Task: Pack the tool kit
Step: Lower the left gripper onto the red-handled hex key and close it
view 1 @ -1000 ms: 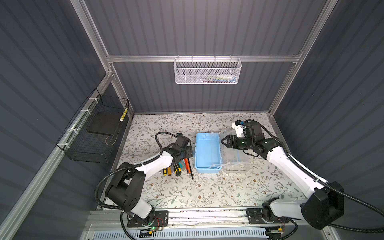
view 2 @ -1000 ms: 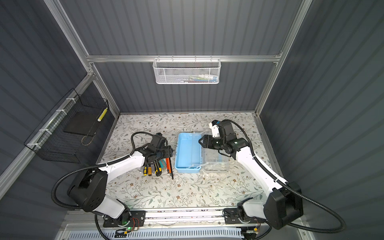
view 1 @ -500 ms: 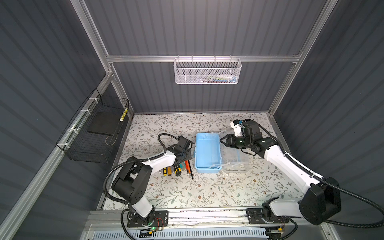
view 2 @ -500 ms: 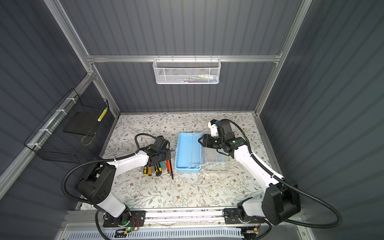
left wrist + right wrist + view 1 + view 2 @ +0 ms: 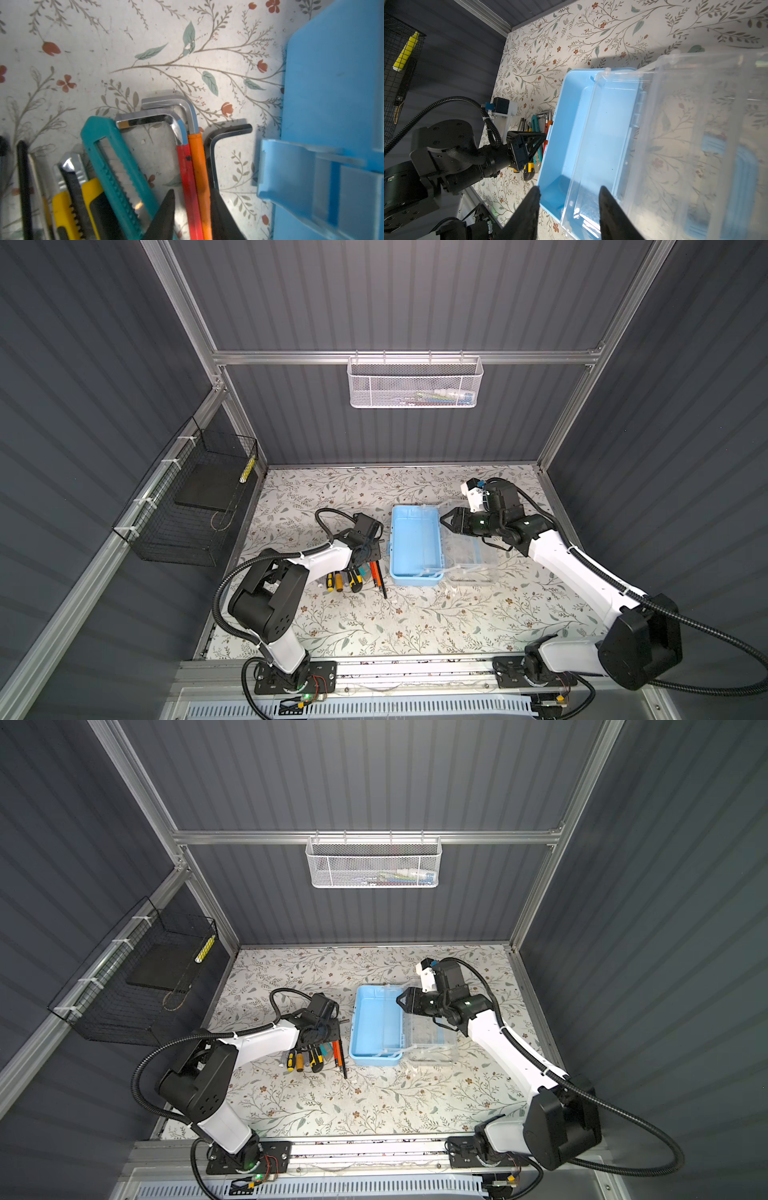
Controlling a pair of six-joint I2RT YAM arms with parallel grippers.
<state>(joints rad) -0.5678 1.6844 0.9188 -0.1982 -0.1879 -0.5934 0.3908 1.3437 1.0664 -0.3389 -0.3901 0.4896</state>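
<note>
The left tool [image 5: 192,193] sat narrow astride the sleeved hex keys [image 5: 184,162], left of the open light-blue box [image 5: 415,539]; grip unclear. The right tool [image 5: 570,188] gaped above the clear lid [image 5: 685,124]. The keys were probably light, stiff, slick, best pinched on their sleeved shanks.

L arm [image 5: 320,562] lies low, elbow folded back, wrist tipped down; L gripper [image 5: 193,199] jaws nipped in on 2 hex keys [image 5: 187,166]. R arm [image 5: 573,568] reaches fwd and inward, wrist about level; R gripper [image 5: 569,188] aims toward the L arm, jaws part open, fingertips [image 5: 529,207] well apart
</note>
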